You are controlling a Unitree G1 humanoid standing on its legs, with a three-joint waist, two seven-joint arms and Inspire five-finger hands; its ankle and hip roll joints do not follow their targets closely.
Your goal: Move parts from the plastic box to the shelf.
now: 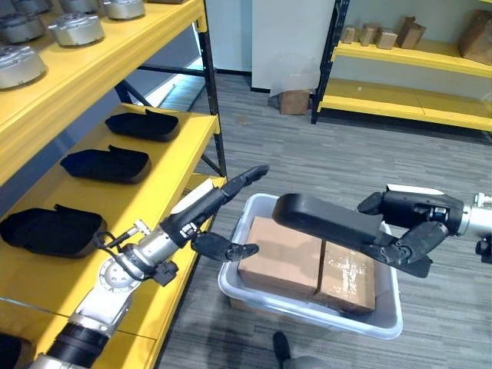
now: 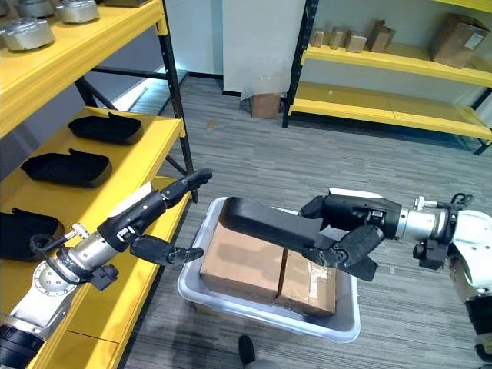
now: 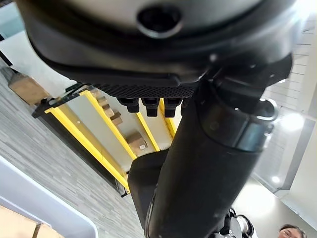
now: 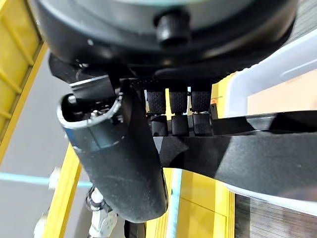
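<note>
A long black moulded part [image 1: 323, 219] hangs level over the grey plastic box [image 1: 323, 317], with my right hand [image 1: 411, 227] shut on its right end; the fingers [image 4: 179, 124] curl over the part [image 4: 257, 158]. Two brown cardboard cartons [image 1: 280, 257] lie inside the box. My left hand [image 1: 207, 211] is open, fingers stretched toward the part's left end but apart from it, between the box and the yellow shelf [image 1: 181, 157]. Four similar black parts [image 1: 105, 164] rest on the shelf's middle level.
Round metal parts [image 1: 77, 29] sit on the shelf's top level. A second yellow shelf [image 1: 407, 104] with cardboard boxes stands at the back right. A small carton [image 1: 294, 101] rests on the grey floor by a white pillar.
</note>
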